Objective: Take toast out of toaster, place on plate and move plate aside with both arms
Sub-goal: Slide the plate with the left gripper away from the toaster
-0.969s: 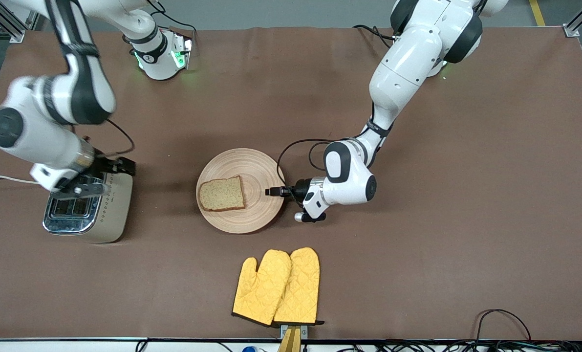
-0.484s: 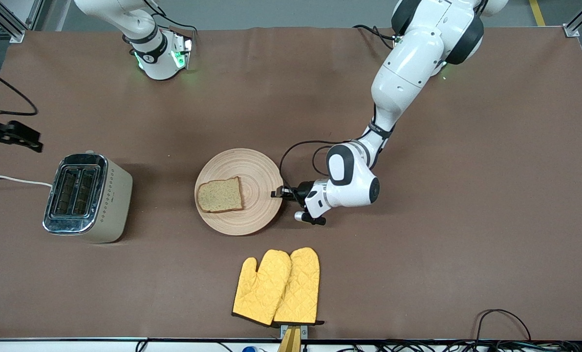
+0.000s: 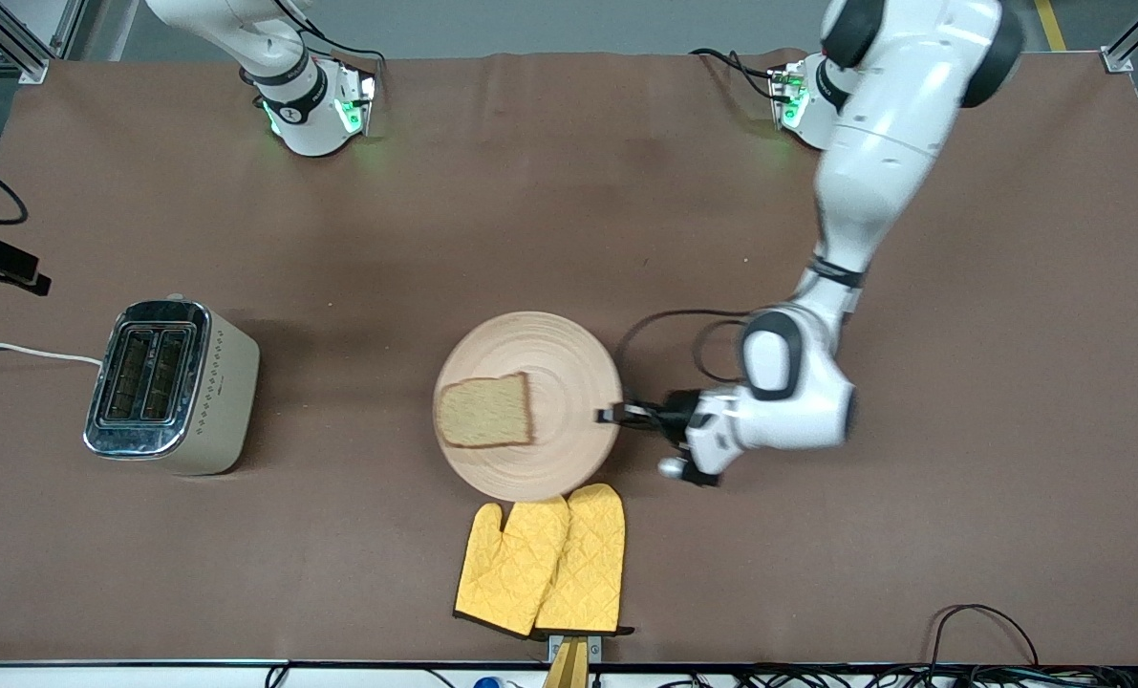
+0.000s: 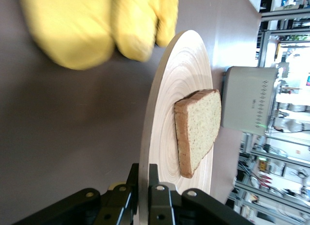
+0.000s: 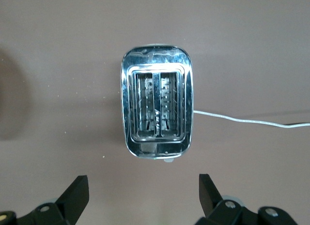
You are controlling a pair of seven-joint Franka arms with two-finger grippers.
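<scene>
The wooden plate (image 3: 569, 358) is held up over mid-table, and in the front view its near edge reaches the tips of the yellow oven mitts (image 3: 545, 559). The toast (image 3: 485, 411) lies flat on the plate, on the part toward the right arm's end. My left gripper (image 3: 611, 416) is shut on the plate's rim at the side toward the left arm's end. In the left wrist view the rim (image 4: 150, 138) runs between its two fingers (image 4: 144, 169), with the toast (image 4: 198, 128) on the plate. My right gripper (image 5: 143, 184) is open and empty, high above the toaster (image 5: 156, 101).
The steel toaster (image 3: 169, 387) stands toward the right arm's end of the table, its slots empty and its white cord (image 3: 14, 352) running off the edge. The mitts lie near the table's front edge and also show in the left wrist view (image 4: 82, 26).
The left gripper has lifted the plate with the toast off the table and is carrying it toward the front camera and the left arm's end. The right arm has risen off the toaster toward the view's edge.
</scene>
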